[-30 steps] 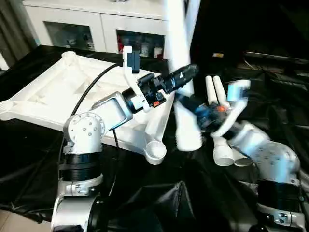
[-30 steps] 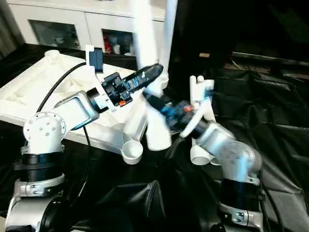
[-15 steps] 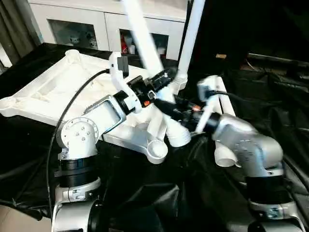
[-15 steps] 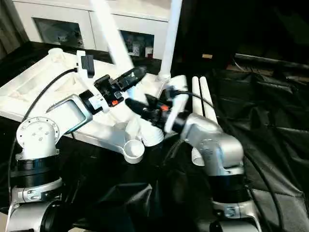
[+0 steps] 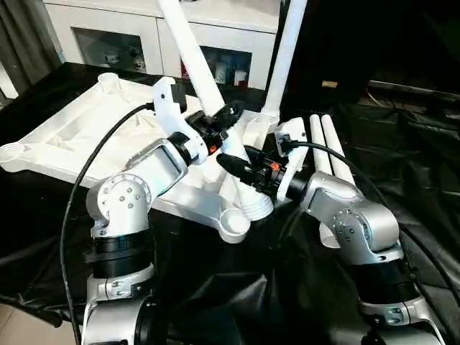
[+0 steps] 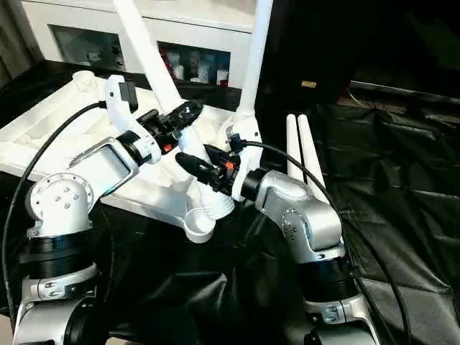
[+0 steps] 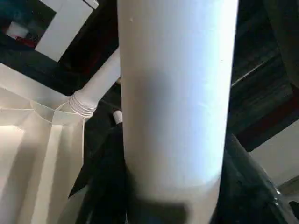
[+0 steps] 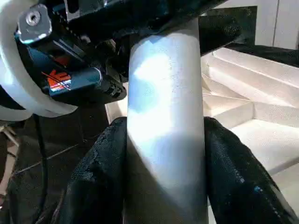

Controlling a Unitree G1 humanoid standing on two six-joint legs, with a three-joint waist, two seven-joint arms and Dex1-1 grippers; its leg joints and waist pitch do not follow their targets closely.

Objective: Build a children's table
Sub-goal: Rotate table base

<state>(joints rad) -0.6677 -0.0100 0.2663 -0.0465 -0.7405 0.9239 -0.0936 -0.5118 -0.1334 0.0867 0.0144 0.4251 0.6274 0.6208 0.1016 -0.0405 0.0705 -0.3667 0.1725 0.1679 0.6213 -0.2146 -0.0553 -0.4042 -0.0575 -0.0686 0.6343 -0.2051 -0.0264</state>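
Note:
The children's table top (image 5: 79, 129) lies upside down on black cloth, ribbed side up. One white leg (image 5: 284, 57) stands upright in its far right corner. My right gripper holds a second leg (image 5: 198, 68), which tilts with its upper end to the left. Its threaded end (image 5: 255, 207) hangs just right of the near corner socket (image 5: 233, 224). My left gripper (image 5: 221, 118) is closing on this leg higher up, and my right gripper (image 5: 231, 162) is shut on it lower down. In the right wrist view black fingers (image 7: 105, 186) (image 8: 98, 177) press against both sides of the leg.
Two loose legs (image 5: 327, 144) lie side by side on the black cloth (image 5: 410, 158) behind my right arm. A white glass-door cabinet (image 5: 108, 36) stands behind the table top. A grey curtain (image 5: 14, 43) hangs at far left.
My left gripper is closing onto the leg. The leg has swung from near upright to leaning left, its threaded end brought down beside the near corner socket. My right arm moved left with it.

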